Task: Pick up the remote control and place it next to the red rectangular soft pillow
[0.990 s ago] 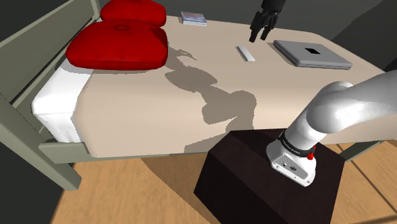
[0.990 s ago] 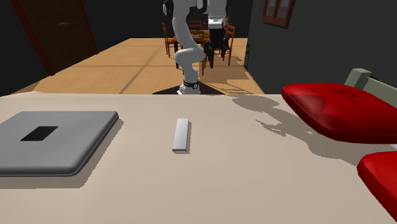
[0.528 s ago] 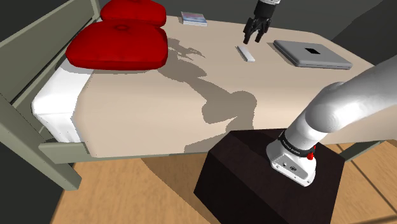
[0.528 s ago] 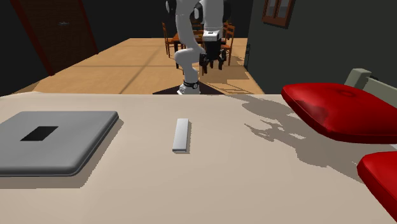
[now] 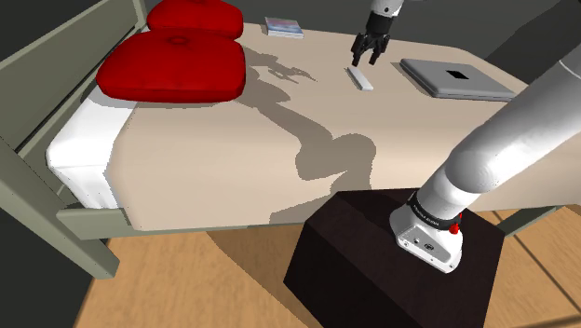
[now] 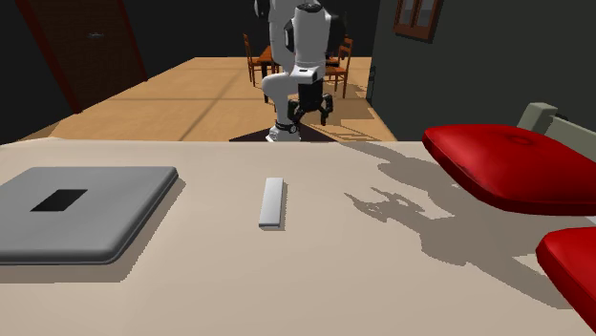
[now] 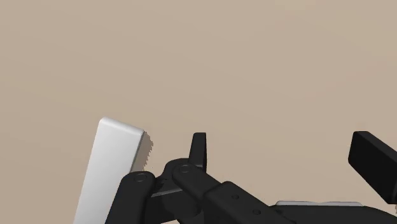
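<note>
— Pale grey, that remote [image 5: 360, 78], and the claw [image 5: 369, 48] is closing in on it. Over the last second it has been sinking and drifting toward the shoulder view's left, while the arm [image 5: 507, 130] is stretching out over the bed [image 5: 214, 158].

— Is it gripping anything yet?

— No. The fingers are standing wide apart, with only bed cover showing between them. The remote is lying flat just below the claw and slightly off to one side. In the wrist view it is sitting outside one finger [image 7: 199, 147], not in the gap.

— So what is that doing for the task?

— I'd say the approach is nearly finishing, but the claw is still hanging clear of the bed and isn't yet centring on the remote. It is probably needing a small sideways shift before dropping, or one finger may come down on the remote's edge.

— And the goal?

— The nearer red pillow [image 5: 177, 67] is resting well apart from the claw, off on the shoulder view's left. A grey laptop [image 5: 456, 79] is lying near the claw on its other side.
</note>
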Action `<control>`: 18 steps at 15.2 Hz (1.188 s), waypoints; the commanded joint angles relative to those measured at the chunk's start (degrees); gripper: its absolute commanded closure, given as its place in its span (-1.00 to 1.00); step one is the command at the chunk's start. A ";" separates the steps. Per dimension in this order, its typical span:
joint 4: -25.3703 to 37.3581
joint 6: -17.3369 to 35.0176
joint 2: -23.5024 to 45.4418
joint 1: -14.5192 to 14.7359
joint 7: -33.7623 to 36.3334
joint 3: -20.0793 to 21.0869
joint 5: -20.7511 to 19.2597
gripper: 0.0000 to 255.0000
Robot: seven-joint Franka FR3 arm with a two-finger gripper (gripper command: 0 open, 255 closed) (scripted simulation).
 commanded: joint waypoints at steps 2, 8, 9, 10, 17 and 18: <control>4.36 1.63 6.31 -1.09 -2.00 -1.94 1.91 -1.00; 14.01 3.20 18.71 -4.31 -5.72 -4.44 6.94 -1.00; 15.84 3.24 20.81 -5.03 -6.28 -4.68 7.86 -1.00; 17.75 3.22 22.93 -5.80 -6.81 -4.87 8.77 -1.00; 33.34 1.29 38.00 -12.53 -9.21 -5.09 14.69 -1.00; 35.91 0.77 40.18 -13.63 -9.33 -5.01 15.40 -1.00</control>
